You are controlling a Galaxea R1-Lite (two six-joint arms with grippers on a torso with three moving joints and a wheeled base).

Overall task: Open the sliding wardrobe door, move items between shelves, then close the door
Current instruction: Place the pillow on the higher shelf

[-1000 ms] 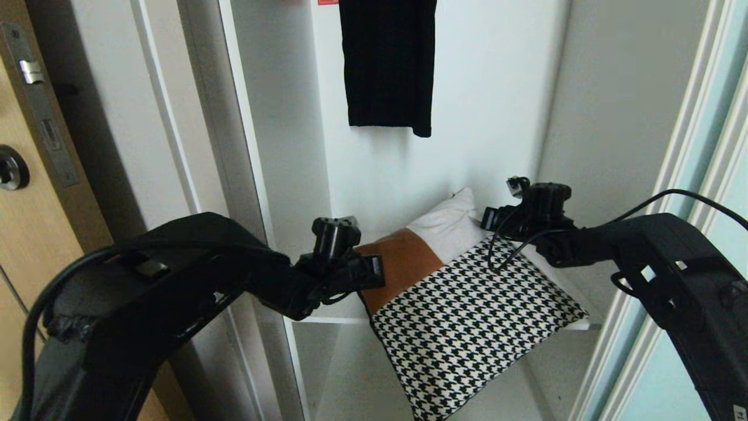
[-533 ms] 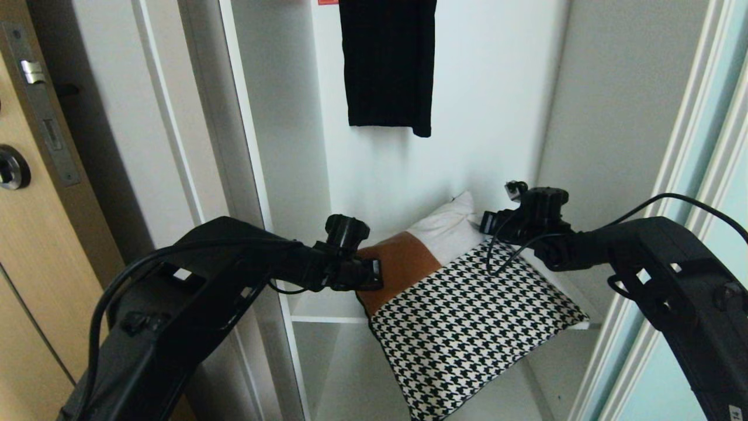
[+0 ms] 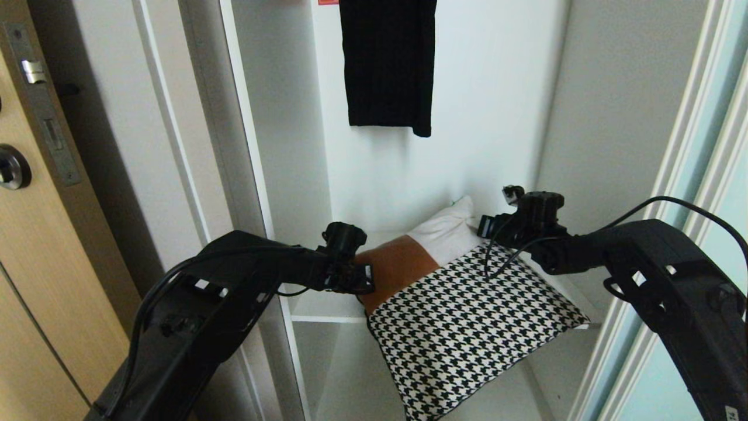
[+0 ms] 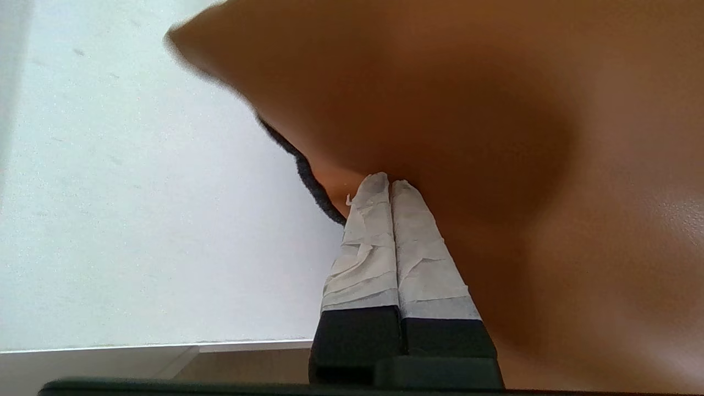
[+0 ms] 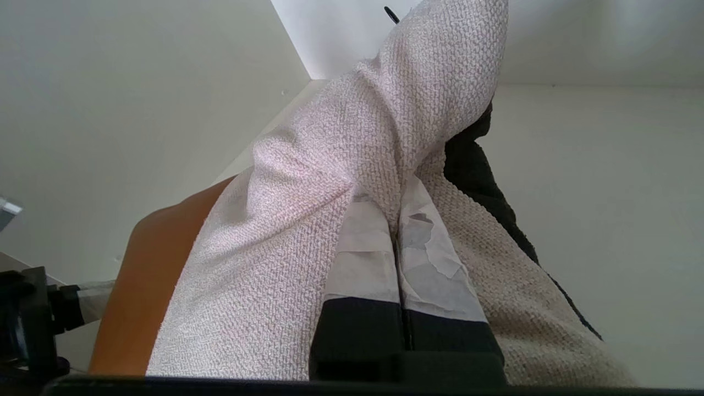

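**A:** Where was the cushion-like bundle (image 3: 461, 310) at that moment?

**B:** It lay on the white shelf (image 3: 327, 307) inside the wardrobe, its near houndstooth end hanging over the shelf's front edge. The rust-brown patch sat at its left, a cream woven corner at the far end, close to the back wall.

**A:** And the left gripper (image 3: 362, 279)?

**B:** It was at the bundle's left edge, on the brown patch. From the wrist, its taped fingertips (image 4: 374, 220) were pressed flat together, tips against the brown fabric (image 4: 467, 137). Whether any cloth was pinched between them, I could not tell.

**A:** The right gripper (image 3: 488, 225)?

**B:** At the far right corner of the bundle. Its fingers (image 5: 363, 247) were likewise closed tight, and the cream weave (image 5: 341, 165) folded up around and between the tips, so it looked to have that corner nipped.

**A:** Anything else in the compartment?

**B:** A long black garment (image 3: 388, 64) hung against the far wall above the bundle. The sliding wardrobe door (image 3: 724, 193), pale aqua in its light frame, stood at the right, leaving the compartment open. A tan wooden door (image 3: 35, 245) showed at the far left.
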